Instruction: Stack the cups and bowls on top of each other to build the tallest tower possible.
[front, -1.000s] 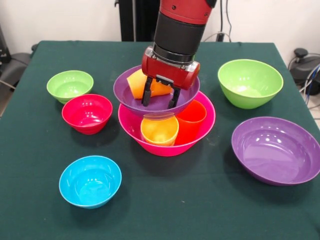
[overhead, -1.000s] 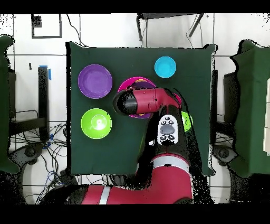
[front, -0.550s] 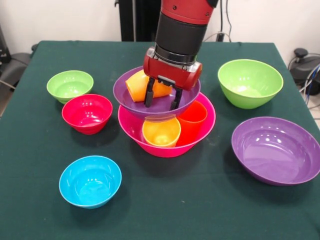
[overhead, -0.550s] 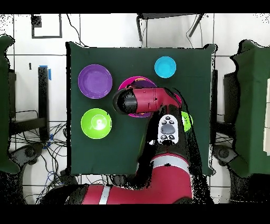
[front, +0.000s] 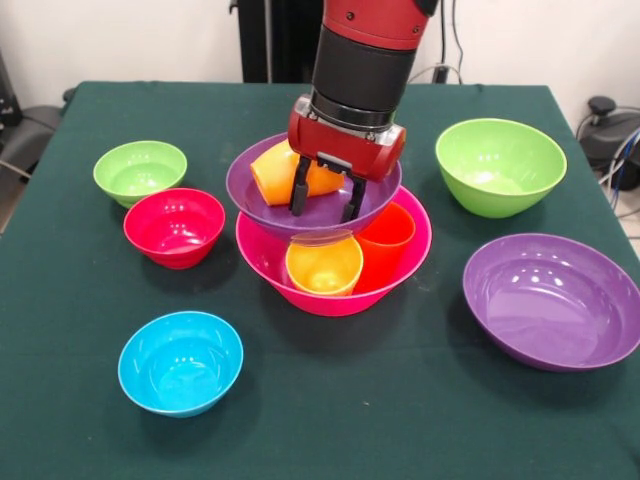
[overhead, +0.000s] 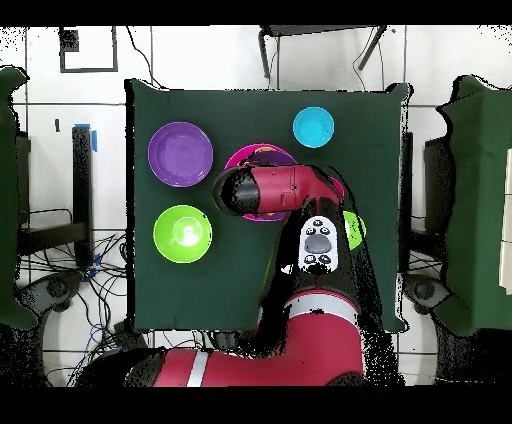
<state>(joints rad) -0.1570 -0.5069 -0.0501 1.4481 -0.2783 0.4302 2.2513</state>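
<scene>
In the front view, the end effector hangs down from the red and black arm into the purple bowl near the middle of the counter. Its two dark fingers are spread apart and hold nothing; their tips are low inside this bowl. An orange cup lies on its side in the same bowl, just beside the fingers, but I cannot tell if it touches them. The purple bowl sits tilted on top of the hot-pink bowl, and together they make the tower. Inside the hot-pink bowl stand a yellow-orange cup and a red-orange cup, both upright with the mouth up, partly under the purple bowl. The other bowls are well apart from the tower. A small light-green bowl and a red bowl are toward the left edge, and a blue bowl is toward the near-left corner. A medium light-green bowl and a second purple bowl are along the right edge.

In the overhead view, the arm covers most of the tower, and only parts of the hot-pink bowl, the purple bowl and the orange cup show. The second purple bowl, the medium light-green bowl and the blue bowl are all visible, and the small light-green bowl shows as an edge beside the arm.
</scene>
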